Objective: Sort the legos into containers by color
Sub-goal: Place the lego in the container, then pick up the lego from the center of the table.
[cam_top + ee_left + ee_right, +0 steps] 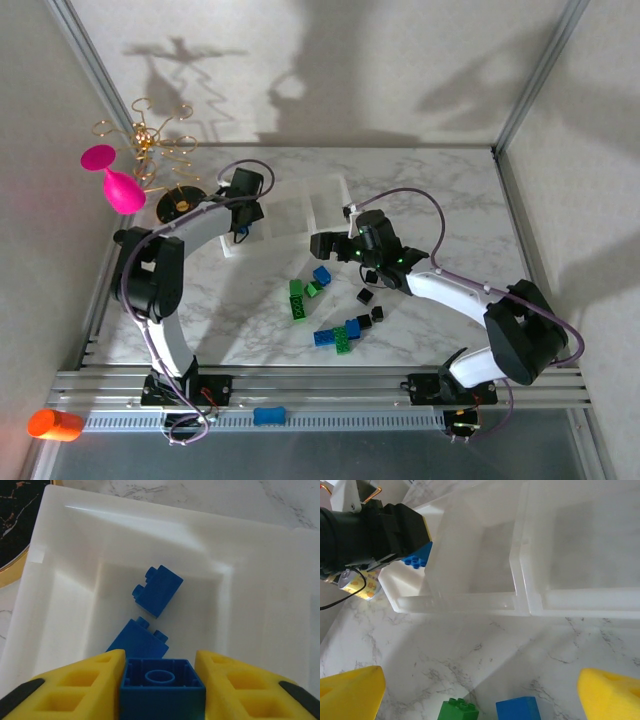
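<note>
Blue brick (pixel 162 697), seemingly light, stiff, slick: we found left gripper (pixel 160 680) clamped on its flat sides, right gripper (pixel 480 690) spread empty.

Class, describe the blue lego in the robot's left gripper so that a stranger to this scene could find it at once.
Find the clear three-compartment tray at the back of the marble table; the left gripper hangs over its left end compartment. The blue lego is pinched between the gripper's yellow fingers, unlike the two blue legos lying loose below.
</note>
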### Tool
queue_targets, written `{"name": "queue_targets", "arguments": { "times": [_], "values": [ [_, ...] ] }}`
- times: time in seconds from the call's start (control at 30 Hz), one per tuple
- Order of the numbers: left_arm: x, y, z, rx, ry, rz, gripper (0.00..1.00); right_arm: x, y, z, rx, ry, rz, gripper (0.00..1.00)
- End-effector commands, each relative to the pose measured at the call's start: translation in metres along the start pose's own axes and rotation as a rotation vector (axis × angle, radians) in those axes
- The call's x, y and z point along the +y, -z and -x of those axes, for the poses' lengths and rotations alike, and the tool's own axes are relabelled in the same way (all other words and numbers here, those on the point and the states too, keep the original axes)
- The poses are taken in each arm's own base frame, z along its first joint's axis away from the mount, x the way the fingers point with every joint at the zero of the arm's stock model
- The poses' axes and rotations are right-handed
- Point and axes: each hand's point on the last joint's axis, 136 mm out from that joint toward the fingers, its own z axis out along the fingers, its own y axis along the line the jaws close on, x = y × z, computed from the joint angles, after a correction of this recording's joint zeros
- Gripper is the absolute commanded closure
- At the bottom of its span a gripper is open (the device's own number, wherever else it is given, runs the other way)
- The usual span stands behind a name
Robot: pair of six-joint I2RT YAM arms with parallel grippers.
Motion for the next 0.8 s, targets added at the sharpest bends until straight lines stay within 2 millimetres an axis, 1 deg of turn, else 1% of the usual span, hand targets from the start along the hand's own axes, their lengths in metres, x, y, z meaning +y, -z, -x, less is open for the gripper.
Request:
{"name": "queue_targets", "arguments": {
  "times": [0.0, 0.1, 0.23, 0.3, 0.4, 0.5, 0.57, 0.6, 0.67, 0.77],
  "values": [
    [-0.009, 0.001, 0.014, -0.021, 0.014, -0.037, 0.57, 0.005, 0.006, 0.015, -0.044, 0.015, -0.010, 0.01],
    [-0.010, 0.006, 0.018, -0.030, 0.012, -0.048, 0.53, 0.006, 0.006, 0.018, -0.049, 0.021, -0.013, 0.01],
    [-0.011, 0.019, 0.023, -0.035, 0.012, -0.066, 0.52, 0.009, 0.008, 0.021, -0.053, 0.013, -0.006, 0.01],
    [-0.011, 0.030, 0.026, -0.048, 0.025, -0.088, 0.52, 0.008, 0.010, 0.022, -0.057, 0.012, -0.010, 0.01],
    [-0.015, 0.050, 0.029, -0.065, 0.032, -0.135, 0.52, 0.001, 0.013, 0.021, -0.056, 0.006, -0.037, 0.01],
    [-0.022, 0.072, 0.026, -0.072, 0.021, -0.203, 0.52, -0.008, 0.015, 0.017, -0.047, -0.010, -0.060, 0.01],
    [-0.028, 0.088, 0.022, -0.078, 0.005, -0.240, 0.52, -0.015, 0.018, 0.015, -0.042, -0.035, -0.077, 0.01],
    [-0.031, 0.092, 0.017, -0.070, -0.008, -0.254, 0.52, -0.024, 0.020, 0.016, -0.044, -0.054, -0.095, 0.01],
    [-0.040, 0.107, 0.007, -0.059, -0.041, -0.296, 0.51, -0.032, 0.024, 0.013, -0.040, -0.082, -0.112, 0.01],
    [-0.060, 0.126, -0.015, -0.033, -0.120, -0.345, 0.50, -0.043, 0.030, 0.007, -0.031, -0.111, -0.134, 0.01]
  ]
}}
